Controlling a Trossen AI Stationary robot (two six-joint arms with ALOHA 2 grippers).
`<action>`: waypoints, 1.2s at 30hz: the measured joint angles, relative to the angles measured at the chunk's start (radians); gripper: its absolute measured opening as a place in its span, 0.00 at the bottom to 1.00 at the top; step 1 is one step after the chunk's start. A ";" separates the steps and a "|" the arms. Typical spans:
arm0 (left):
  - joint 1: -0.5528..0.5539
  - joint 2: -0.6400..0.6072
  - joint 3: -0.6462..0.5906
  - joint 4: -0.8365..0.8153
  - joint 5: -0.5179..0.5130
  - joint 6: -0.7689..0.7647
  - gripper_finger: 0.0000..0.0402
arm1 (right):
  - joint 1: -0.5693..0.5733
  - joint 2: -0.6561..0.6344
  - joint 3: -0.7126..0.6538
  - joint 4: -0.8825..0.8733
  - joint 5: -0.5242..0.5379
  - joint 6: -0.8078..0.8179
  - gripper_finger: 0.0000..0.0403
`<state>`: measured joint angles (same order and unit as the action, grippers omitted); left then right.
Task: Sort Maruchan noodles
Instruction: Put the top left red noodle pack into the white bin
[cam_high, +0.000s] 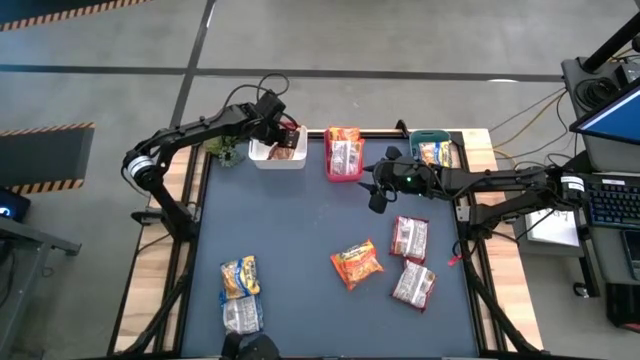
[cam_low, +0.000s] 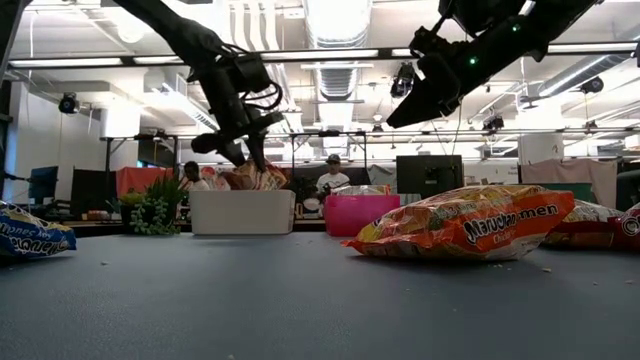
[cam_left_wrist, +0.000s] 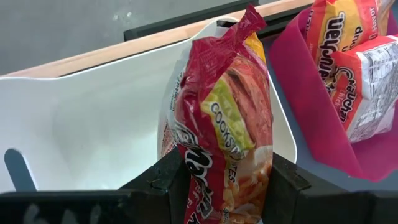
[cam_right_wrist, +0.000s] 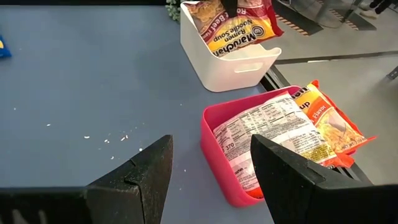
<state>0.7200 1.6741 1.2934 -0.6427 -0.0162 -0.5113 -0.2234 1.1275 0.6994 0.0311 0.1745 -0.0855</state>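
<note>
My left gripper (cam_high: 285, 138) is shut on a red noodle packet (cam_left_wrist: 224, 124) over the white bin (cam_high: 277, 155) at the table's far edge. It also shows in the low view (cam_low: 245, 150). My right gripper (cam_high: 380, 190) is open and empty, raised above the table just right of the pink bin (cam_high: 343, 170). The pink bin holds orange and silvery packets (cam_right_wrist: 280, 134). The teal bin (cam_high: 437, 137) holds a blue-yellow packet. Loose on the table lie an orange packet (cam_high: 357, 264), two red-white ones (cam_high: 408, 238), (cam_high: 414, 285), a blue-yellow one (cam_high: 240, 277) and a silvery one (cam_high: 242, 315). My left gripper pinches the red packet across its two flat faces (cam_left_wrist: 217, 180) between its two fingers. The fingers slant down from above and from the table's left. The packet stands on edge, its far end reaching into the white bin (cam_left_wrist: 93, 124); whether it touches the bin's floor cannot be told.
A small green plant (cam_high: 225, 150) stands left of the white bin. The three bins line the far edge. The loose orange packet lies near the table's middle (cam_high: 290, 220). People and desks show in the room beyond the table in the low view.
</note>
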 joint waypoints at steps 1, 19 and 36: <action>0.000 0.000 0.000 -0.004 0.000 -0.004 0.32 | 0.000 0.000 0.000 0.000 0.000 0.002 0.51; 0.000 0.000 0.000 -0.006 -0.028 -0.049 0.50 | 0.000 0.000 0.000 0.000 0.000 0.007 0.51; -0.025 0.006 0.000 0.095 -0.144 0.472 0.50 | 0.000 0.000 0.000 0.001 0.000 0.006 0.51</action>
<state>0.6949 1.6801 1.2938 -0.5481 -0.1602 -0.0389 -0.2234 1.1275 0.6992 0.0322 0.1749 -0.0792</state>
